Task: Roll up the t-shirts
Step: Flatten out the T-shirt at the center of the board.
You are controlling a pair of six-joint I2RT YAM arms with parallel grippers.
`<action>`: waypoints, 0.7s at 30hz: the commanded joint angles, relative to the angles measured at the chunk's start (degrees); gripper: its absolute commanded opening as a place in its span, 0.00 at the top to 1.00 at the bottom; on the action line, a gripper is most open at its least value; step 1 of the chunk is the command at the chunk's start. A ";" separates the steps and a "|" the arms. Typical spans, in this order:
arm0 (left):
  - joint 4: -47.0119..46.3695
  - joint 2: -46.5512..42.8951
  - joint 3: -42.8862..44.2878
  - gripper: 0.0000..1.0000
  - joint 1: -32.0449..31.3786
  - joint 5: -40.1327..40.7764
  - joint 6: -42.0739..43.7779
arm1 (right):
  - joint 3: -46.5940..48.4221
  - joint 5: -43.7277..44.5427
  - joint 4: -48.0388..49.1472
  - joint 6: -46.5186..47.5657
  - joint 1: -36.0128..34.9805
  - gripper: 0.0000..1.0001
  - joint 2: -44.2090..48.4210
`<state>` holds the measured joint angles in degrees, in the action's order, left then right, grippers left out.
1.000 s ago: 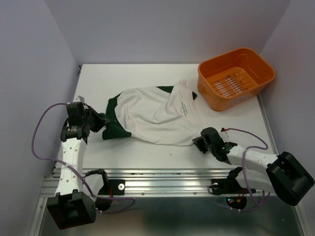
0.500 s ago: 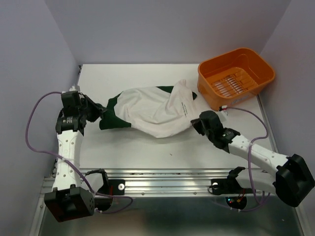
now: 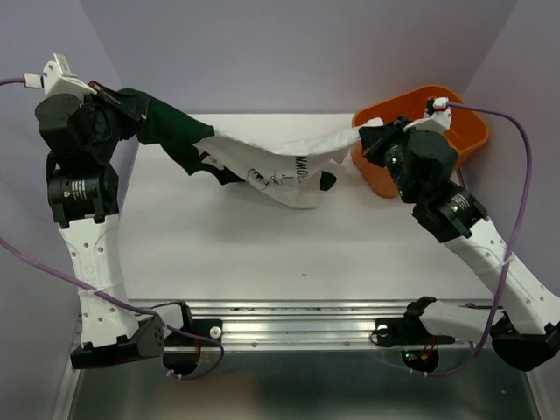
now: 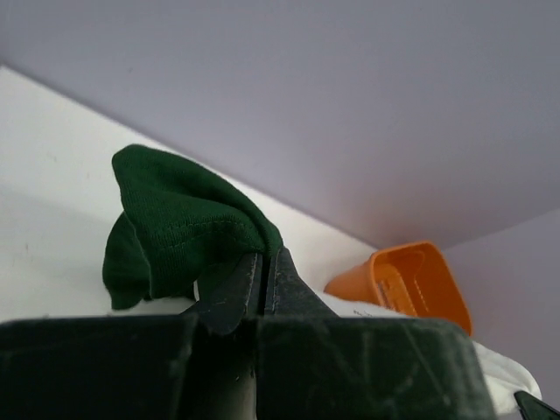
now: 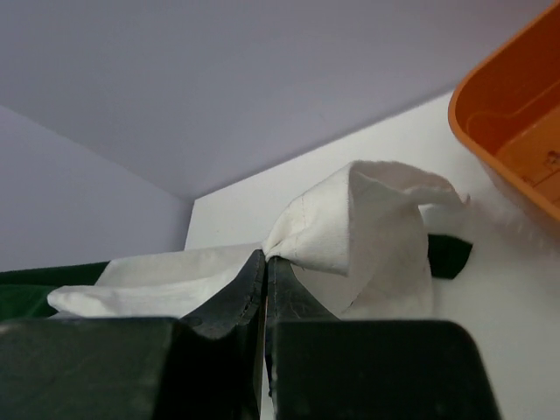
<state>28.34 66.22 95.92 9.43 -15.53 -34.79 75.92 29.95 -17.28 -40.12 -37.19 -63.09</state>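
The left arm [image 3: 92,254] and right arm [image 3: 492,255] have white links, black joint housings and looping purple cables [image 3: 528,166].

t-shirt [image 3: 280,153]: white body, dark green sleeve [image 3: 166,122], more dark green in the lower folds, small dark lettering [image 3: 300,168] on the white. Left wrist view shows a fine knit texture on the green. Basket [image 3: 470,131]: solid orange. Table [image 3: 262,254]: plain white. Walls [image 3: 289,52]: pale lavender. Left arm [image 3: 94,254] and right arm [image 3: 494,258]: white links, black joints. Left gripper [image 4: 262,282] and right gripper [image 5: 264,273]: black. Cables [image 3: 518,175]: purple. Rail [image 3: 297,325]: silver metal.
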 commanded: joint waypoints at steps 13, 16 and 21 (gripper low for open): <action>-2.06 5.59 36.32 1.00 1.29 7.53 1.47 | 34.37 -13.06 -16.11 21.66 0.19 0.99 -0.19; -2.14 5.33 41.35 1.00 1.29 9.20 2.26 | 40.08 -16.49 -19.01 22.19 0.19 0.99 -0.45; -3.11 2.96 45.14 1.00 1.29 10.61 2.88 | 45.80 -20.11 -21.48 22.28 0.19 0.99 0.94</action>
<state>29.95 71.59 137.60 10.24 -7.84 -33.65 117.97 14.04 -36.29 -19.86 -37.19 -63.61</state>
